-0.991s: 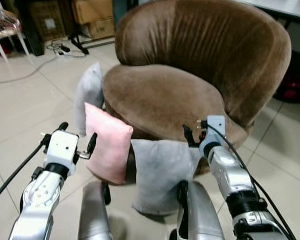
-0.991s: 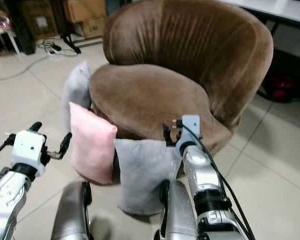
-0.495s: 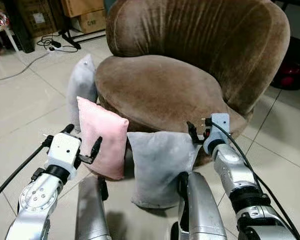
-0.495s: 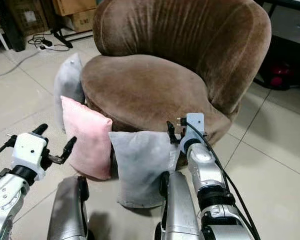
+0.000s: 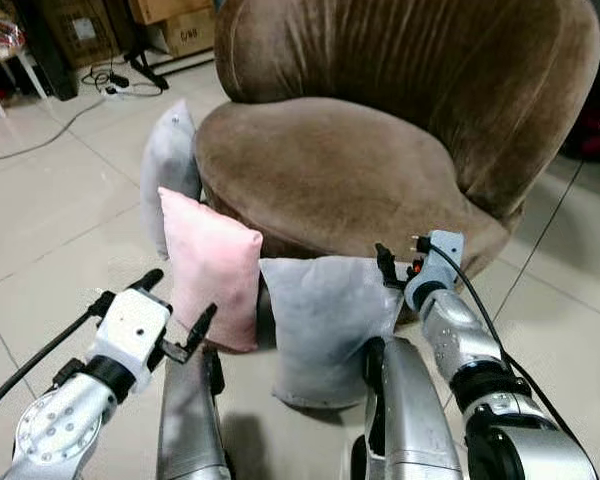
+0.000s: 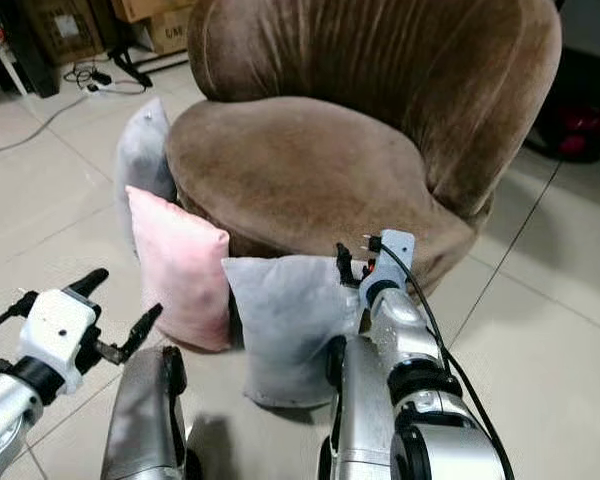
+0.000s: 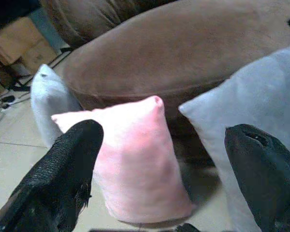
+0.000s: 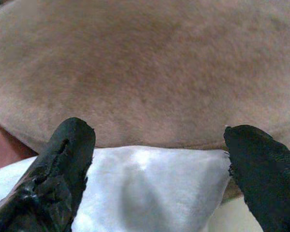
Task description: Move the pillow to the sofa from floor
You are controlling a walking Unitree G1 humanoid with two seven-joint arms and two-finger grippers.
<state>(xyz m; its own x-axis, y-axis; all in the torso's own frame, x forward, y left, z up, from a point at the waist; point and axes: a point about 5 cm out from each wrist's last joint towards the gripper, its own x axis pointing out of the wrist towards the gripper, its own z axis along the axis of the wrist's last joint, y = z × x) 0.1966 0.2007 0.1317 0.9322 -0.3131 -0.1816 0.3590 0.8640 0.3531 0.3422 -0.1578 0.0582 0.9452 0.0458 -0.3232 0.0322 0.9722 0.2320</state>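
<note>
Three pillows crowd the sofa's point(image 5: 380, 150) front: a pink pillow point(image 5: 212, 268) and a grey pillow point(image 5: 325, 325) lean side by side, and a second grey pillow point(image 5: 172, 170) blocks the left flank. Broad seat cushion point(image 6: 300, 160) above lies bare. Open tile floor point(image 5: 50, 210) spreads left.

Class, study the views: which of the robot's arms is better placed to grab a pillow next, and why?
Probably the right. The right gripper hovers open at the top edge of the grey pillow, while the left gripper, also open, sits short of the pink pillow.

Tiled floor point(image 5: 50, 220) bears brown sofa point(image 5: 330, 170), three pillows leaning against it.
</note>
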